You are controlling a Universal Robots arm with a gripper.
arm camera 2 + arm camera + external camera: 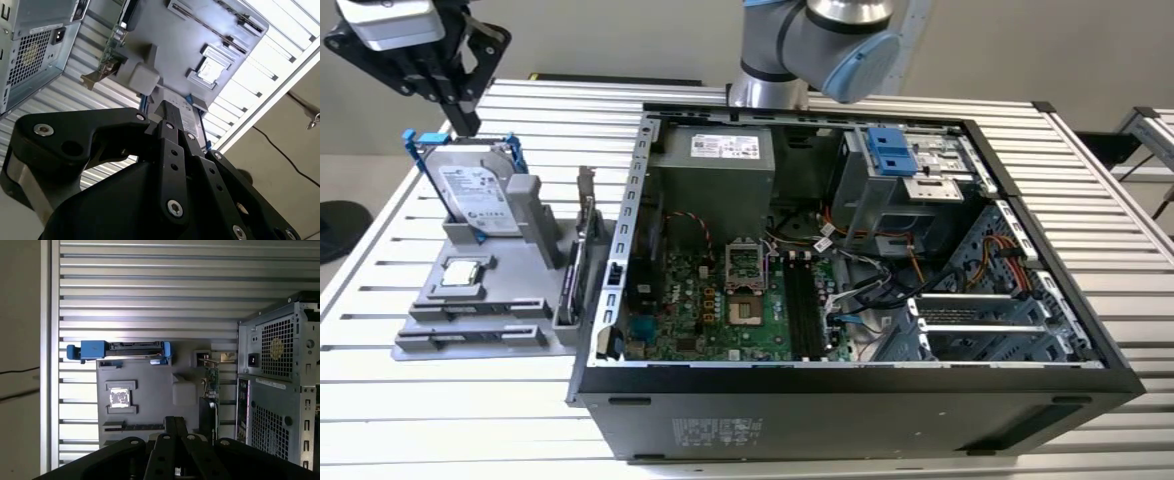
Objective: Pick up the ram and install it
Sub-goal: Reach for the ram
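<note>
Overhead, black metal gripper (464, 128), angular and bolted, fingers pressed together on nothing, hanging just above hard drive (474, 195) at the exterior view's left.

Below, blocky matte grey holder (467, 345) with moulded pockets, on ribbed silver table (454, 420). Ram (134, 426), a thin dark stick, seated in a long narrow slot of holder, apart from gripper. Square silver chip (120, 397) between ram and hard drive. Hard drive upright, silver-labelled, with blue rails at both ends.

Bare strips of table along holder's outer sides; open air above ram's slot.

Green card (583, 230) with metal bracket, upright at holder's edge, between holder and case (854, 400). Case of black and grey sheet steel, side open, perforated at the back. Inside, green board with long black slots (801, 300), boxed in by loose coloured cables, a grey power unit and metal drive cages.
</note>
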